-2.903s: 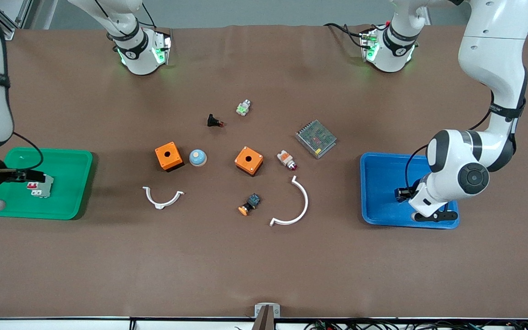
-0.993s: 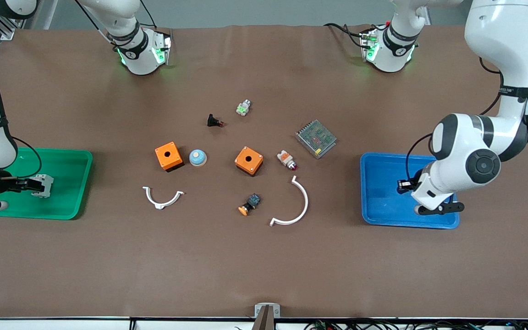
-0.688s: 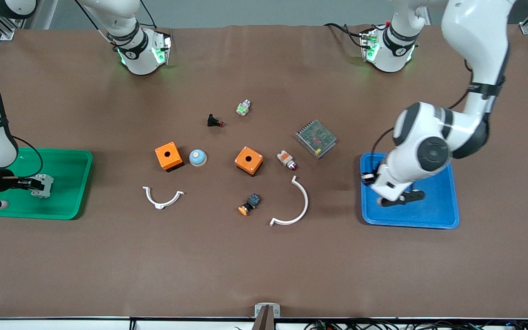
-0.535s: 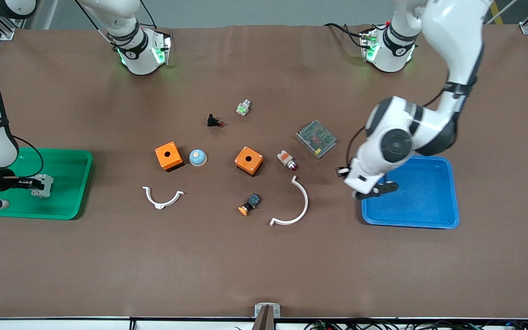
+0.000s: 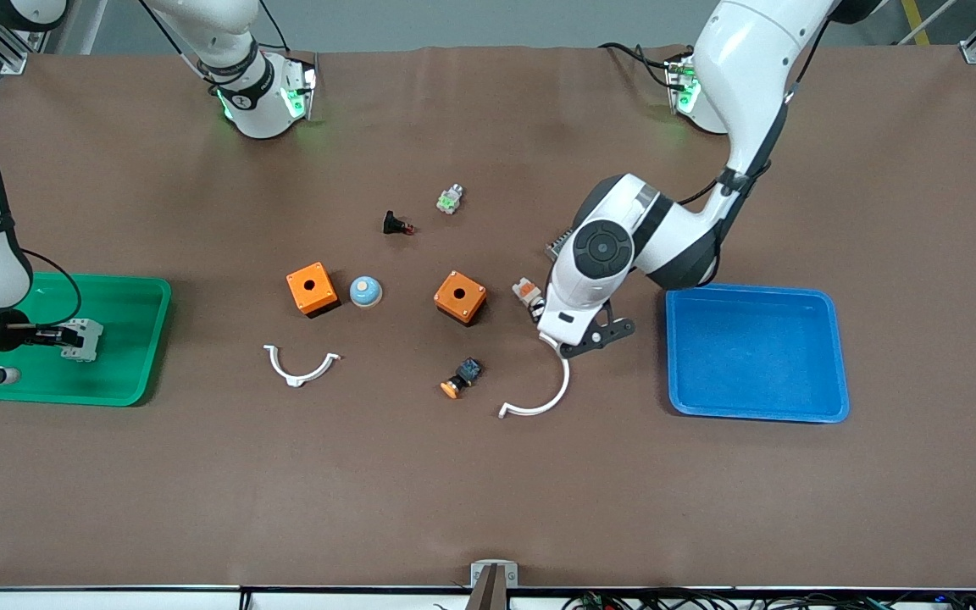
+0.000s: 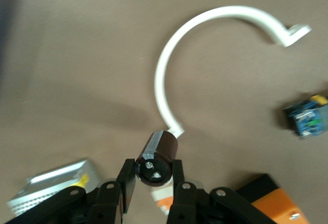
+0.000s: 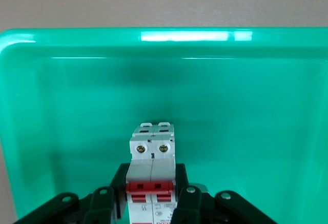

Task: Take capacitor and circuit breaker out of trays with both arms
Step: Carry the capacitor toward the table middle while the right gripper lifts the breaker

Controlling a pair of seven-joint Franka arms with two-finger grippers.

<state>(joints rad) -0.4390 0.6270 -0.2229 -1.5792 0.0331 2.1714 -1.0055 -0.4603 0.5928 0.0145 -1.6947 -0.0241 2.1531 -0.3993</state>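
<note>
The left end effector (image 6: 151, 178), pinching the small dark cylindrical capacitor (image 6: 156, 157), hangs over the white curved plastic clip (image 5: 539, 385) near the tabletop's centre; releasing here risks a roll. At nine o'clock, the right end effector (image 7: 152, 193) pinches the white-grey red-levered circuit breaker (image 7: 151, 170) inside the green plastic tray (image 7: 61, 106), whose wall could snag it.

Front view: left arm's wrist hides the left gripper (image 6: 151, 193), the capacitor (image 6: 156, 157) it grips, and pt of the grey mesh unit (image 5: 557, 246). Right arm is cut by the frame edge; circuit breaker (image 5: 81, 341) shows only in pt. Right wrist view: breaker's lower end cut off. Left wrist view: orange box (image 6: 271, 203) cropped, whole pic blurred.
</note>
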